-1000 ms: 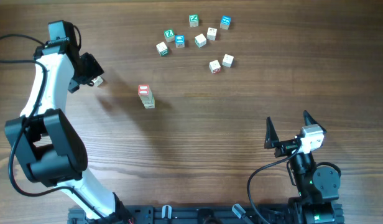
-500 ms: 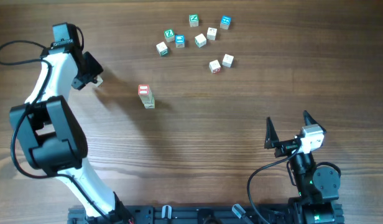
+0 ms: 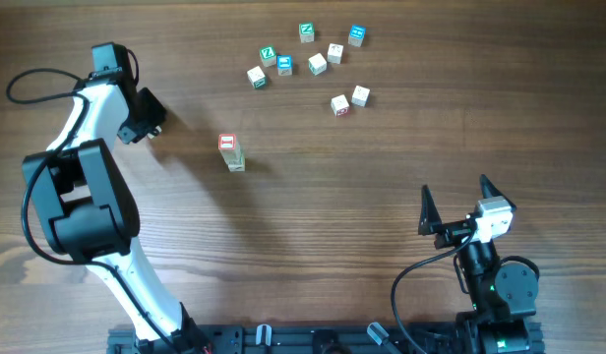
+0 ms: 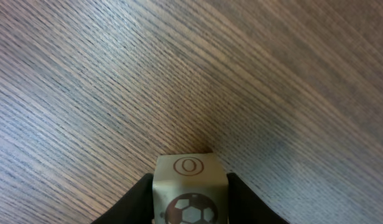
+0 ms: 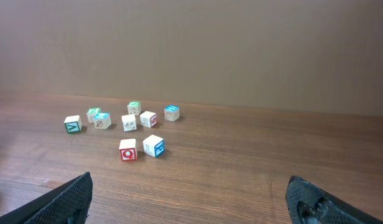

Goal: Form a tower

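Left claw (image 3: 149, 124), far left, has narrowed onto the cube (image 4: 190, 186); fingers (image 4: 138, 202) press both sides, seemingly gripping. Tower (image 3: 230, 153) stands centre, well apart. Right claw (image 3: 454, 192) wide, idle. Lift likely next.

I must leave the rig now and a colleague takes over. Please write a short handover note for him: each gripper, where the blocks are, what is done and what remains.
Left gripper: fingers closed against both sides of a pale wooden cube printed with an O and a football, to the left of the tower.
Right gripper: open, empty, near its base.
Tower: a short column of pale wooden cubes, red-printed face on top, mid-table; its cubes cannot be counted from above.
Done: column started.
Left: likely lift the gripped cube onto it, then add from the nine loose printed cubes at the far side.
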You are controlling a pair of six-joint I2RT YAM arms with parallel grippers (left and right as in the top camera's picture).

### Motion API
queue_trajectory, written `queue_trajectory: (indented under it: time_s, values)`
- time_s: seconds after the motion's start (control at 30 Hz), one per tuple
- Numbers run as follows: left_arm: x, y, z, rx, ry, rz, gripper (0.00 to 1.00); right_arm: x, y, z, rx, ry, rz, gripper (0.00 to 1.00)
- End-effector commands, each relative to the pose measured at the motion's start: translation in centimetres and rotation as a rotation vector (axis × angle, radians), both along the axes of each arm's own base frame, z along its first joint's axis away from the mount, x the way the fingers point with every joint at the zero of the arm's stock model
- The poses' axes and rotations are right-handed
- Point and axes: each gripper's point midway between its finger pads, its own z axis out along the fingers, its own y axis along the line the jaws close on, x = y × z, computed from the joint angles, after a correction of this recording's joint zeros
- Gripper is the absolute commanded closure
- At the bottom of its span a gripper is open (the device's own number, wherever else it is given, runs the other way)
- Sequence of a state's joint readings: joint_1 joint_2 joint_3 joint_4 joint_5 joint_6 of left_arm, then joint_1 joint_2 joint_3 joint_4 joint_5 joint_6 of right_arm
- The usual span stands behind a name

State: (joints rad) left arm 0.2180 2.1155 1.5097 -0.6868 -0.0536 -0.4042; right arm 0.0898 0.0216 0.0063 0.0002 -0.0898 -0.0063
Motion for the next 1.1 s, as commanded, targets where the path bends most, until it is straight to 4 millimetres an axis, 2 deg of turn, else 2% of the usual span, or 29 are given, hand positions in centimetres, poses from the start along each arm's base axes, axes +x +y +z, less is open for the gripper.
queue_trajectory:
  time_s: [0.0,0.13,0.2,0.27,0.43,0.53,0.57,0.7,0.8,0.93,1.07]
  values:
    - [-0.2,0.0,-0.6,0.002,0.013,-0.045,0.71,-0.1,0.2,0.2,-0.012,-0.01,0.013,0.0]
    - [-0.3,-0.1,-0.7,0.028,0.029,-0.147,0.69,-0.1,0.2,0.2,-0.013,-0.011,0.012,0.0]
    - [-0.3,-0.1,-0.7,0.03,0.031,-0.156,0.58,-0.1,0.2,0.2,-0.013,-0.011,0.013,0.0]
    - [-0.3,-0.1,-0.7,0.03,0.03,-0.155,0.53,-0.1,0.2,0.2,-0.013,-0.011,0.012,0.0]
    - [-0.2,0.0,0.0,0.032,0.022,-0.155,0.53,-0.1,0.2,0.2,-0.012,-0.01,0.013,0.0]
    - [-0.5,0.2,0.4,0.05,0.03,-0.15,0.59,-0.1,0.2,0.2,-0.013,-0.011,0.013,0.0]
    - [-0.7,0.4,0.5,0.057,0.037,-0.147,0.59,-0.1,0.2,0.2,-0.012,-0.011,0.013,0.0]
    - [-1.7,2.1,0.9,0.161,0.087,-0.132,0.6,-0.1,0.2,0.2,-0.013,-0.011,0.013,0.0]
    - [-1.4,1.6,0.9,0.167,0.098,-0.296,0.57,-0.1,0.2,0.2,-0.012,-0.011,0.012,0.0]
    - [-0.9,0.8,0.9,0.125,0.069,-0.314,0.55,-0.1,0.2,0.2,-0.012,-0.011,0.013,0.0]
    - [-0.6,0.9,1.1,0.132,0.053,-0.311,0.55,-0.1,0.2,0.2,-0.013,-0.011,0.013,0.0]
